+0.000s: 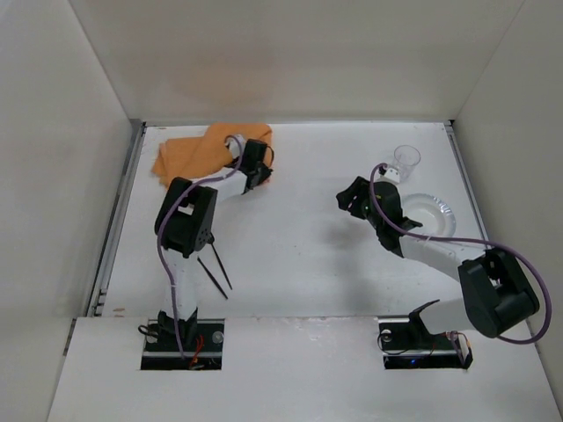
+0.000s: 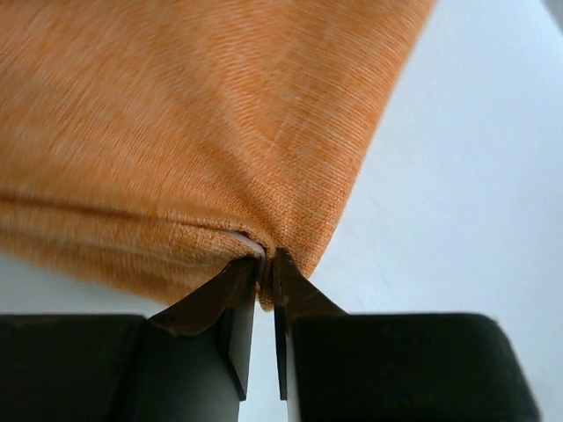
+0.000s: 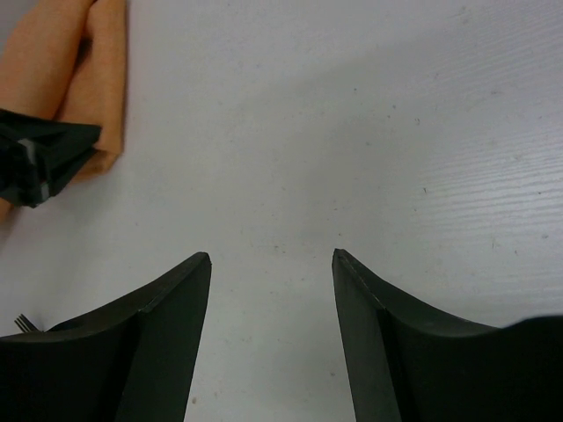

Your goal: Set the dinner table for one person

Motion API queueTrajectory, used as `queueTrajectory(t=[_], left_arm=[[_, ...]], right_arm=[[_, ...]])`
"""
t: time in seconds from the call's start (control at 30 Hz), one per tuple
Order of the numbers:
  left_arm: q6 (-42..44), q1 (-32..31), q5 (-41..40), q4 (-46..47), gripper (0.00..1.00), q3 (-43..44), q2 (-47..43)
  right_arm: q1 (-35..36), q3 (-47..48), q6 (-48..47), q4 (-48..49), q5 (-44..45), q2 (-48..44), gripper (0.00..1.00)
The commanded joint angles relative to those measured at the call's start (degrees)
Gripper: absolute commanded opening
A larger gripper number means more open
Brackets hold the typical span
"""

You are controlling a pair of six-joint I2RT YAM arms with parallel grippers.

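Left gripper (image 2: 267,260) nearest the lens: fingers pinched together on a fold of the orange cloth placemat (image 2: 193,114), cloth bunched above the tips. Right gripper (image 3: 271,255): fingers apart, holding nothing, hovering over bare white surface. Dinner table (image 1: 299,255) spans the whole floor of the cell under both arms, walled by white panels (image 1: 290,53). Progress, as judged: early. Placemat sits crumpled at the far left corner, not laid flat. Drinking glass (image 1: 406,160) and clear plate (image 1: 433,220) stand just beside each other at the far right; a fork and a knife (image 1: 220,268) lie loose near the left arm's base. Nothing is arranged as a place setting yet. Possible obstruction: right forearm crosses the plate's near rim.
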Motion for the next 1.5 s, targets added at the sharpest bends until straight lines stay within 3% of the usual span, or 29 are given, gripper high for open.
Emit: queueTrajectory(t=[0.0, 0.1, 0.27, 0.33, 0.43, 0.67, 0.73, 0.87, 0.97, 1.1, 1.33, 1.47], left_arm=[[4.09, -8.27, 10.29, -1.09, 0.05, 2.74, 1.26], [4.62, -13.55, 12.49, -0.30, 0.05, -0.06, -0.75], [6.29, -18.13, 10.58, 3.91, 0.06, -15.07, -12.78], [6.47, -18.22, 9.08, 4.18, 0.12, -20.09, -17.35], [6.82, -17.79, 8.72, 3.92, 0.30, -24.76, -23.85], [8.75, -14.89, 2.93, 3.39, 0.40, -25.04, -35.04], [9.10, -14.18, 1.08, 3.13, 0.42, -22.94, -34.43], [12.70, -13.04, -1.29, -0.02, 0.44, -12.76, -26.37], [15.60, -12.69, -4.62, -3.37, 0.45, -5.81, -20.21], [17.27, -12.07, -7.36, -3.99, 0.49, -1.05, -14.84], [16.32, -10.67, -6.57, -9.34, 0.53, 9.76, -4.73], [16.05, -11.19, -6.57, -11.55, 0.53, 9.35, -4.53]], right_arm=[[-0.03, 0.80, -0.18, 2.22, 0.24, -2.84, 0.63], [-1.43, -0.43, 0.08, 2.74, 0.59, -4.78, 0.63], [-3.20, -1.14, 1.75, 2.66, 0.42, -5.13, 0.68], [-2.94, -0.70, 1.75, 2.31, 0.59, -4.61, 0.72], [-2.85, 0.35, 1.75, 1.87, 0.42, -2.50, 0.75], [-1.79, 2.37, 2.72, 0.99, -0.99, 2.16, 0.74], [-1.09, 3.16, 3.24, 0.99, -2.04, 3.83, 0.71], [1.10, 5.18, 4.30, 0.99, -4.50, 7.51, 0.54], [2.86, 6.85, 5.18, 0.99, -6.78, 10.15, 0.55], [4.62, 8.88, 6.67, 1.07, -10.21, 13.58, 0.65], [5.33, 8.71, 6.41, 1.69, -9.17, 13.24, 0.65], [4.45, 7.56, 5.10, 1.25, -8.11, 11.57, 0.65]])
